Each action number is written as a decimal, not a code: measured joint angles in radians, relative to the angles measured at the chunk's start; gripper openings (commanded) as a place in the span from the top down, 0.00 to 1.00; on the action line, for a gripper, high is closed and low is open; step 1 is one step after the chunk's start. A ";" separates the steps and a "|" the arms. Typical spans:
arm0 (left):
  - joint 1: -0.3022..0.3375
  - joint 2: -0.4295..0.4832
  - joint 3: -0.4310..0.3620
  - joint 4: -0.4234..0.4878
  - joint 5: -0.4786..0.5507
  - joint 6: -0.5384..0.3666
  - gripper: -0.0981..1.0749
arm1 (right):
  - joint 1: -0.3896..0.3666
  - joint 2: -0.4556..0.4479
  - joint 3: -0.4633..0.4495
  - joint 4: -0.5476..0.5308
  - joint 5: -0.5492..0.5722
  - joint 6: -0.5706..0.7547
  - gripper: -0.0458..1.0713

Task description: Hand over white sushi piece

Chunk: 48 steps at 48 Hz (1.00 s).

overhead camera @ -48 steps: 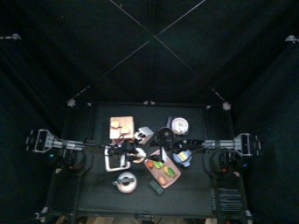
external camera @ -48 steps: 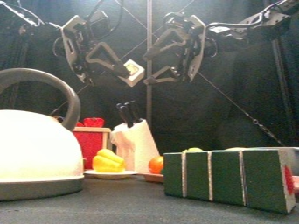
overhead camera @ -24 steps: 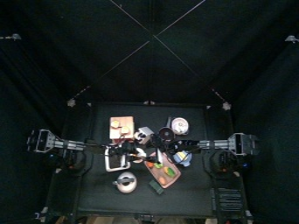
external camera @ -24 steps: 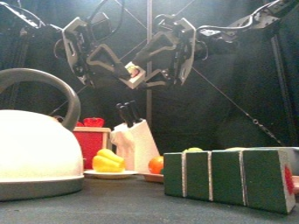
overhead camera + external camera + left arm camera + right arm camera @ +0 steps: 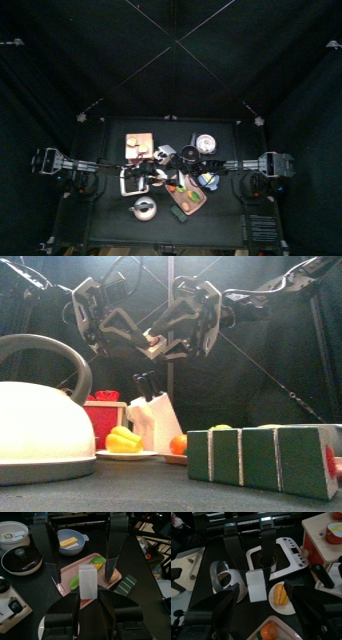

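White sushi piece (image 5: 87, 582) sits clamped in the left gripper (image 5: 87, 604) jaws, apparently entering the right gripper (image 5: 256, 602) spread jaws; the right should close squarely before the left lets go

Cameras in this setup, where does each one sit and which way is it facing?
Top view: high overhead, facing straight down at the table; both arms reach in from the sides.
Front view: at the table's front edge, looking level past the kettle; left tool and right tool hang behind.
Left wrist view: on the left arm, looking along its own jaws at the white sushi piece.
Right wrist view: on the right arm, past its own open jaws.
Shared: both wrist views show that piece, from opposite sides.
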 measured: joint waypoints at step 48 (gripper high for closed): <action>0.003 0.009 0.000 -0.009 0.000 -0.006 0.29 | -0.002 0.012 0.000 0.005 -0.002 -0.002 0.57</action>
